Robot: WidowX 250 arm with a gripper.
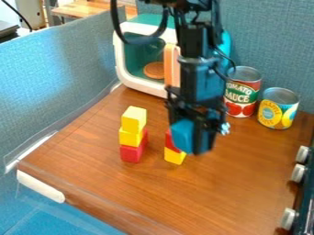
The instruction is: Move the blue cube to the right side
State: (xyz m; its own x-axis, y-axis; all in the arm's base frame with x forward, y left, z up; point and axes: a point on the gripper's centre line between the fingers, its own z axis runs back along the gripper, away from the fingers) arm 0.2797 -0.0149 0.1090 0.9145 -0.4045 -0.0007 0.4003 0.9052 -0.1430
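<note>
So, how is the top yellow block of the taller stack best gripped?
Probably by two opposite side faces, coming straight down from above. The top yellow block has flat, exposed sides and sits on the lower yellow block, so a sideways approach could knock it off.

The cube (182,136) is blue, the wood-grained table (221,193) brown.

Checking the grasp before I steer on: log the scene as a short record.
held: blue cube, in the black end effector
cube height: raised off the brown wooden surface
left stack: yellow blocks above red
partly hidden stack: red block above yellow block
behind, right: red-labelled metal can, yellow-labelled metal can
status: cube not yet released
</note>
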